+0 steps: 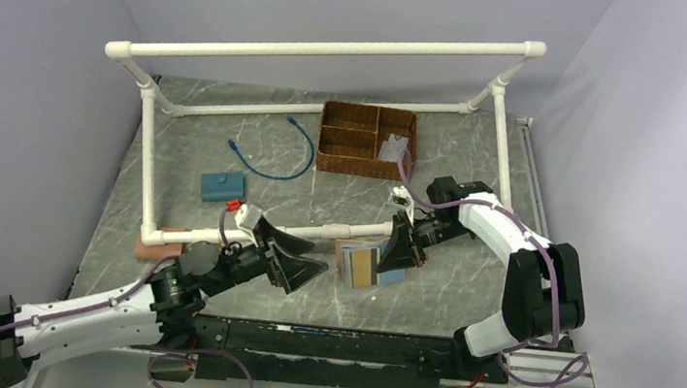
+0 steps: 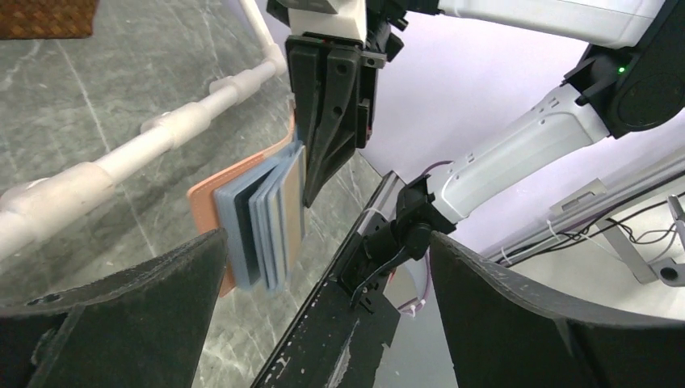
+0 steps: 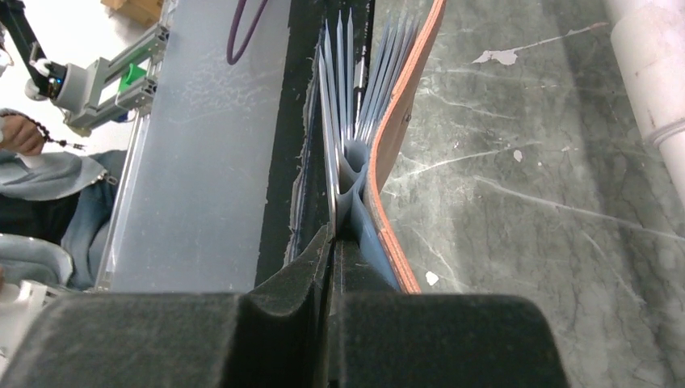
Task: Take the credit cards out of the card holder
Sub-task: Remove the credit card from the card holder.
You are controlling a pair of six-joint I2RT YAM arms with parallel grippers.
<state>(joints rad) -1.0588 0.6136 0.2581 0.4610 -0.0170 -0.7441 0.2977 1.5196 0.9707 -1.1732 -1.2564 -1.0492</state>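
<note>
Right gripper (image 2: pixel 313 190) is clamped tight on the top edge of the holder (image 2: pixel 206 194). That keeps it up near the middle of the worktop (image 1: pixel 450 294), close to the near edge, just right of the left gripper (image 1: pixel 318 256). The pockets hang fanned out with the leather cover behind them. I can't tell if the bottom edge touches the worktop or hangs just above it. The left gripper is spread wide with nothing in it, and it points straight at the fanned side.

How I'd do this step: go for one card only. The cards (image 2: pixel 283 214) sit packed among the grey-blue pocket leaves, and the tan one on the outside looks like the easy pick.

- Line the open fingers up so one pad goes on each flat face of that card, not across the whole stack.
- Close on the exposed edge.
- Pull straight out along the pocket, away from the right gripper's pinch.

If you pull at an angle, the card will probably bind or twist the holder loose. The right side just needs to hold firm.
</note>
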